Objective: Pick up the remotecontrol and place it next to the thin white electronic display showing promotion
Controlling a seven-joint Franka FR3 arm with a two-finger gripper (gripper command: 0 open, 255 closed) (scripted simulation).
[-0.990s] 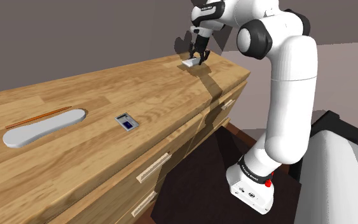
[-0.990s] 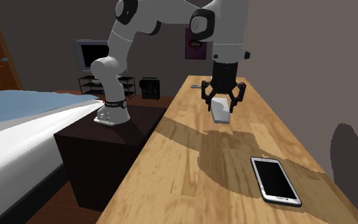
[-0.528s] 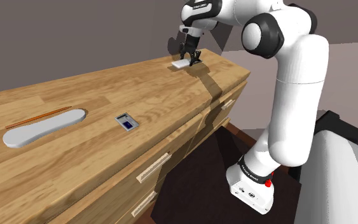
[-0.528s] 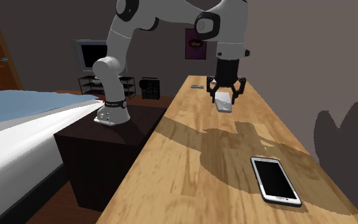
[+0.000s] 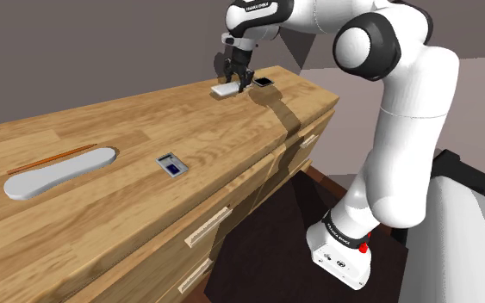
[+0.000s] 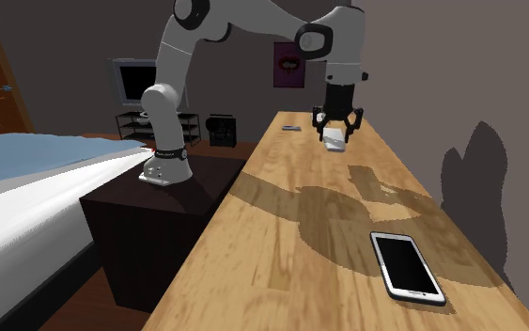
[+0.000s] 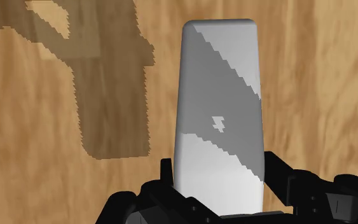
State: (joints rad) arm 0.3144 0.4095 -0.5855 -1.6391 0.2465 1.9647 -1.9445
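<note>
**Markings.** The arm (image 5: 404,112) carries pale lettering on dark bands on its wrist link and on its base link. Both are too small to read. The content of the wall poster (image 6: 288,70) cannot be made out.

**Claw state.** The claw (image 5: 234,74) is pinching the remote control (image 5: 226,88) at one short end. In the wrist view, one black finger (image 7: 276,170) presses against each long side.

**Task item.** The remote control is a flat, plain grey-white slab with rounded corners. It is held over the tabletop (image 5: 128,211) near the end beside the stand, toward the wall-side edge. A small dark square item (image 5: 264,83) lies near it on the wood.

**Shoulder view.**
- A grey oval tray (image 5: 59,172) lies toward the opposite end of the tabletop, with a thin brown stick (image 5: 64,155) just beside it.
- A small flat device with a blue patch (image 5: 170,164) lies mid-tabletop.
- The drawer fronts (image 5: 232,194) below the tabletop have pale bar handles.

**Second exterior view.**
- The thin white display (image 6: 406,266) lies flat with its black screen up, close to the wall-side edge. It is well apart from the remote control.
- A bed (image 6: 27,188), a television (image 6: 135,82) and the dark box stand (image 6: 149,235) are also visible.

**Surface.** The tabletop is light wood with a streaked grain. The arm's shadow falls across it.
</note>
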